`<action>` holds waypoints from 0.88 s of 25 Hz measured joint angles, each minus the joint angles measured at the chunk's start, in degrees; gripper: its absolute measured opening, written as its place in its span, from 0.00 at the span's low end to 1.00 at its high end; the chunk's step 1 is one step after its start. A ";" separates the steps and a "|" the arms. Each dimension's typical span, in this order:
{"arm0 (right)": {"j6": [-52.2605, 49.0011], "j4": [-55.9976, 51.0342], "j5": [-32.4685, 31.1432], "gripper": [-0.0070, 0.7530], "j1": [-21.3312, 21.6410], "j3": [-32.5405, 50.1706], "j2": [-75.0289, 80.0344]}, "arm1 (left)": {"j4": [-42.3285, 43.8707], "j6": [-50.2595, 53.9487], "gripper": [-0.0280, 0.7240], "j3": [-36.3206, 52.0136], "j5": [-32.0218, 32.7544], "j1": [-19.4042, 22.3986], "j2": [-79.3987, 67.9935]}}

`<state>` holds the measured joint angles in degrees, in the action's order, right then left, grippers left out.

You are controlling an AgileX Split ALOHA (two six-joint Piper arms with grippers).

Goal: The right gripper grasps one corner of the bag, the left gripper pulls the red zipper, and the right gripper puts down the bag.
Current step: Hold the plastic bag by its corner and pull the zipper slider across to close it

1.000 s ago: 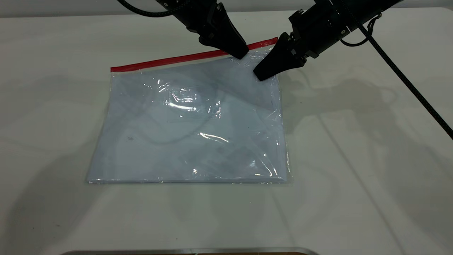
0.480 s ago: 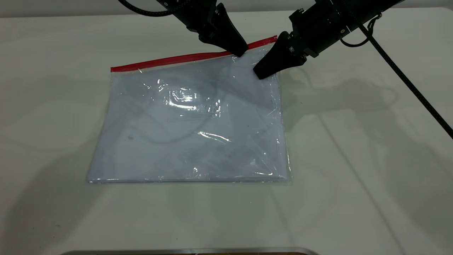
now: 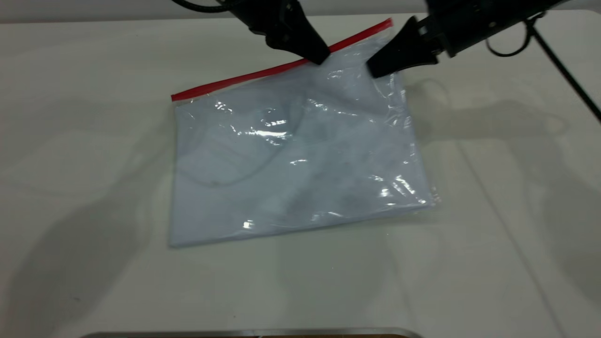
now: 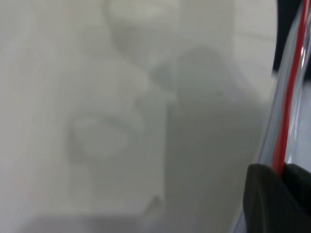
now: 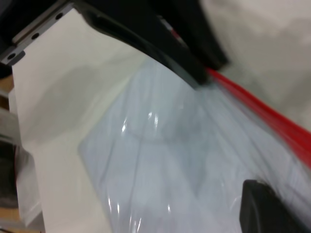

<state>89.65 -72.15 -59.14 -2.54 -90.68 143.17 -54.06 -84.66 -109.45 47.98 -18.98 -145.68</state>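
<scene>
The bag (image 3: 300, 159), clear plastic with white paper inside, lies on the white table with its far right corner raised. The red zipper (image 3: 244, 77) runs along its far edge. My left gripper (image 3: 320, 58) is shut on the red zipper right of its middle; in the left wrist view the red strip (image 4: 290, 97) runs in between the black fingers (image 4: 262, 194). My right gripper (image 3: 375, 71) is shut on the bag near its far right corner and holds it up. The right wrist view shows the bag (image 5: 160, 160), the zipper (image 5: 272, 116) and one fingertip (image 5: 265, 208).
The white table (image 3: 493, 211) carries only the bag. A metal edge (image 3: 253, 332) runs along the near side. The right arm's black cable (image 3: 563, 70) hangs at the far right. The left gripper (image 5: 194, 73) shows in the right wrist view.
The right gripper has moved right and up with the bag's corner. The whole bag has slid right and turned, its right side lifted. The left gripper stays on the zipper.
</scene>
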 joint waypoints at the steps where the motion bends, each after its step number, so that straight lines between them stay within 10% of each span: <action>1: -0.14 0.00 -0.13 0.05 0.86 0.00 0.00 | 0.84 0.61 0.11 0.00 -0.06 0.43 0.00; 22: -7.90 -0.27 5.61 0.05 5.28 0.00 0.00 | 26.19 24.15 0.11 0.00 3.12 4.53 -0.05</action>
<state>81.75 -72.41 -53.53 2.75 -90.68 143.17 -27.88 -60.51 -109.45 51.10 -14.45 -145.74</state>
